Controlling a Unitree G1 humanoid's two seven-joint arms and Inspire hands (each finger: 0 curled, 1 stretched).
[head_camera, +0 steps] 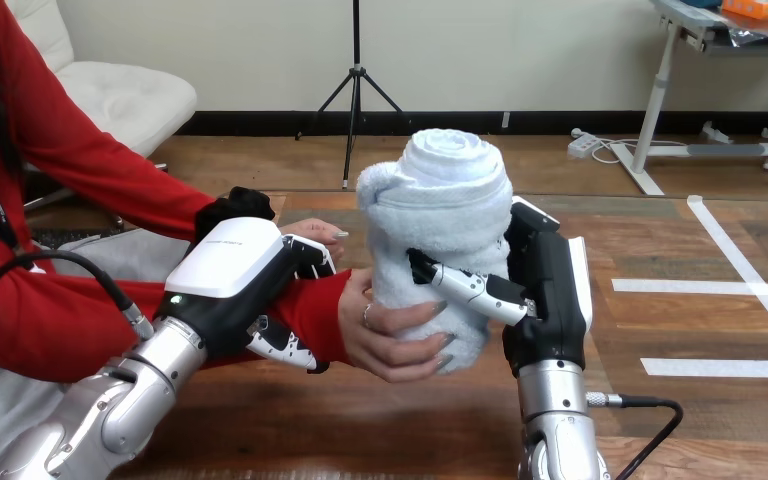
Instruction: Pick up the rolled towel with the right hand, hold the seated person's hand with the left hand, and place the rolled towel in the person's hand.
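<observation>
A rolled white towel (440,225) stands upright above the table's middle. My right hand (545,290) is at its right side, thumb curled across its front and fingers behind it, gripping it. The person's hand (390,335) cups the towel's lower left part from the side, fingers wrapped around its front. My left hand (235,275) sits over the person's wrist (310,305) in the red sleeve, with its thumb curled beneath the wrist and fingers over the top. The person's other hand (315,232) shows just behind my left hand.
The wooden table (380,420) runs across the lower view, bare in front of both arms. The person sits at the left side, their red-sleeved arms reaching in over the table.
</observation>
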